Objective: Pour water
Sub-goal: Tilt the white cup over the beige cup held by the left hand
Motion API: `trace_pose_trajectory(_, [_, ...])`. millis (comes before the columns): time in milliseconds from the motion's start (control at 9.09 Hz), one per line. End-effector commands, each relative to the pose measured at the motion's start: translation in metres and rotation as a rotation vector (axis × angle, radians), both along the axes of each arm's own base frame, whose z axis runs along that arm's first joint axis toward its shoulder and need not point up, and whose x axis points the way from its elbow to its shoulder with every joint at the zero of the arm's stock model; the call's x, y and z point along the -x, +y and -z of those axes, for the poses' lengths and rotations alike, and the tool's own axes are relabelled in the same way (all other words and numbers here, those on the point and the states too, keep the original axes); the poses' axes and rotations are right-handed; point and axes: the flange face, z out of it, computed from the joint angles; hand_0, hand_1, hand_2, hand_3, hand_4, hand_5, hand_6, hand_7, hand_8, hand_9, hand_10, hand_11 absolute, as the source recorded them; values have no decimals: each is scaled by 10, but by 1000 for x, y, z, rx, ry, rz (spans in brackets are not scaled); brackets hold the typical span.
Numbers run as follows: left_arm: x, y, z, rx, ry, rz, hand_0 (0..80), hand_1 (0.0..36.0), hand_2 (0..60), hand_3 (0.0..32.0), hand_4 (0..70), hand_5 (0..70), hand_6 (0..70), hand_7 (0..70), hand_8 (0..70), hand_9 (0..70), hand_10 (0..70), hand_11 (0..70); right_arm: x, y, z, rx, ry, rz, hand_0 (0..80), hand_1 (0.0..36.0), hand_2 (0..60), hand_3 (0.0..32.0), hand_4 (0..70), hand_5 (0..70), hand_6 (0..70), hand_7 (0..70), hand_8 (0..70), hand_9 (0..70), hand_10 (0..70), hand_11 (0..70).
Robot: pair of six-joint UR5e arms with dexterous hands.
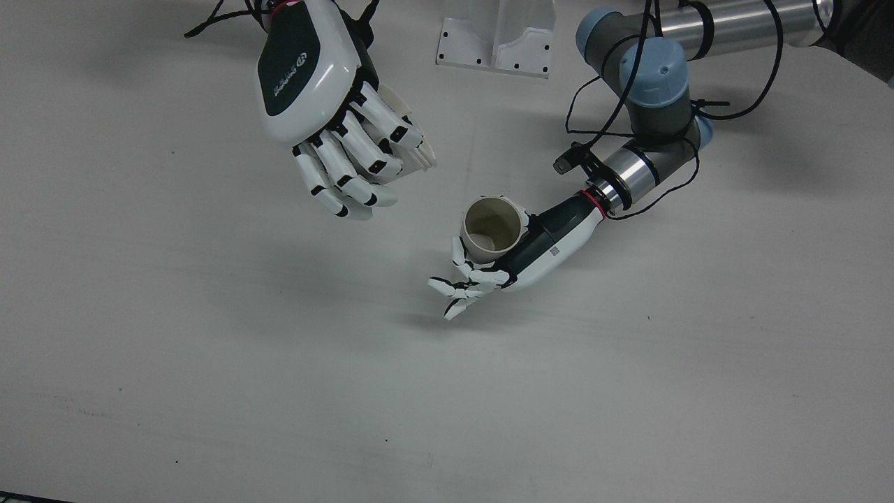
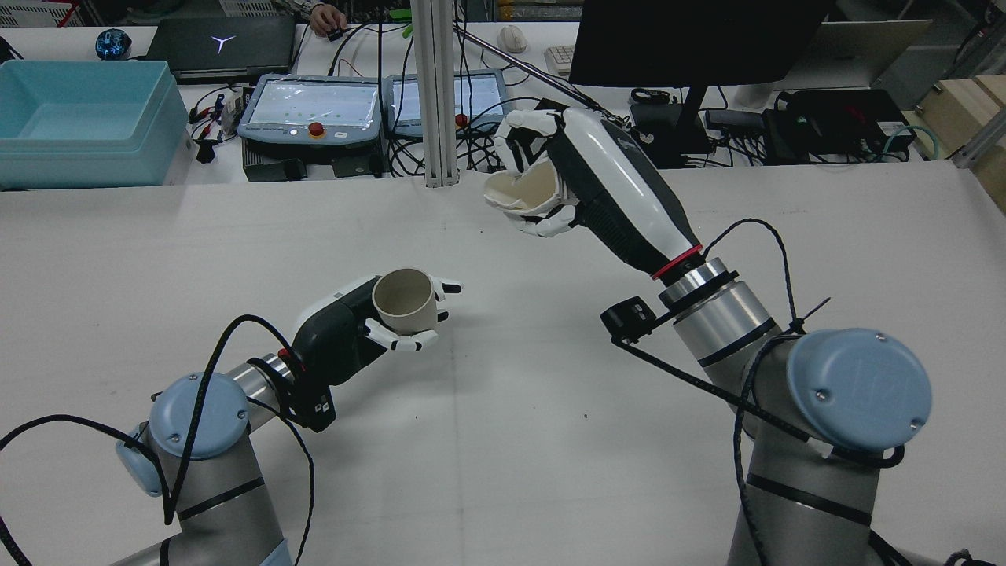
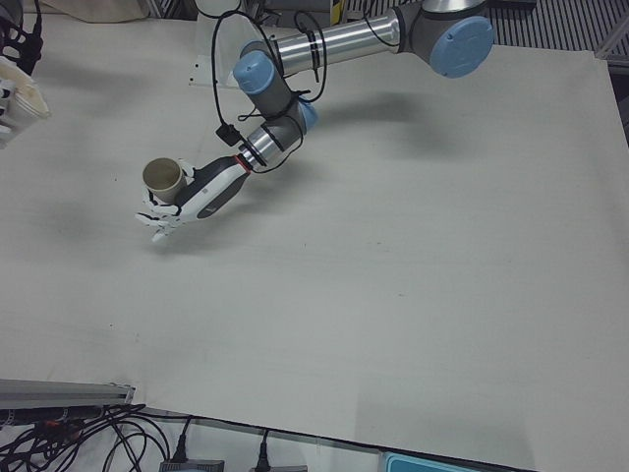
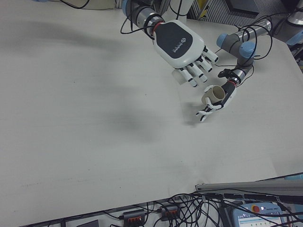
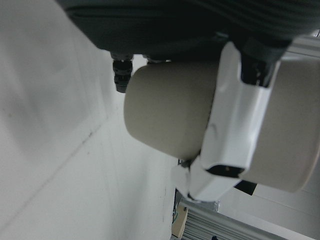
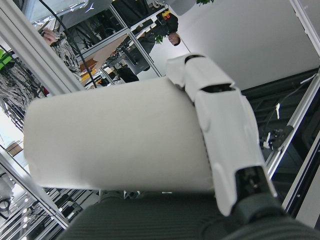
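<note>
Two beige cylindrical paper cups: the left robot hand (image 2: 357, 326) grips one upright cup (image 2: 405, 300) near the white worktop (image 2: 503, 440) centre; the right robot hand (image 2: 581, 185) grips the other, tilted cup (image 2: 523, 192) aloft.

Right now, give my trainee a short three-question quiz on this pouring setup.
1. True or false: the left hand holds its beige cup upright, mouth up.
2. Which hand is raised higher above the white table? A) left hand B) right hand
3. Fill in: the right hand's cream cup is tilted so that its mouth faces toward the ____ hand's side.

Key
1. True. The front view looks straight into the open mouth.
2. B. The right hand is well above the table, while the left hand is low, close to it.
3. Left.
</note>
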Motion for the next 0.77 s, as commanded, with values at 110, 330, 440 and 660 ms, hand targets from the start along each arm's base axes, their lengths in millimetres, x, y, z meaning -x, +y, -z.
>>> trace_pose_trajectory(110, [132, -11, -148, 25, -48, 136, 800, 360, 600, 0, 700, 700, 178, 293, 49, 47, 84, 150, -203, -29, -96, 99, -234, -31, 800, 360, 518, 0, 235, 700, 447, 613, 302, 418, 267, 419])
trace_pose_trajectory(330, [223, -29, -192, 18, -76, 265, 800, 360, 600, 0, 700, 700, 182, 299, 51, 52, 89, 154, -265, -25, -176, 239, -311, -2, 800, 360, 544, 0, 231, 700, 462, 631, 311, 427, 278, 432])
trace_pose_trajectory(440, [234, -26, -212, 37, -108, 272, 800, 360, 600, 0, 700, 700, 188, 305, 52, 54, 89, 154, -287, -23, -231, 323, -326, -19, 764, 360, 542, 0, 226, 700, 459, 619, 311, 426, 287, 443])
trace_pose_trajectory(660, [244, -23, -242, 49, -123, 284, 800, 360, 600, 0, 700, 700, 205, 315, 56, 56, 89, 151, -289, -59, -354, 309, -349, 4, 604, 307, 446, 0, 149, 573, 370, 485, 289, 403, 303, 460])
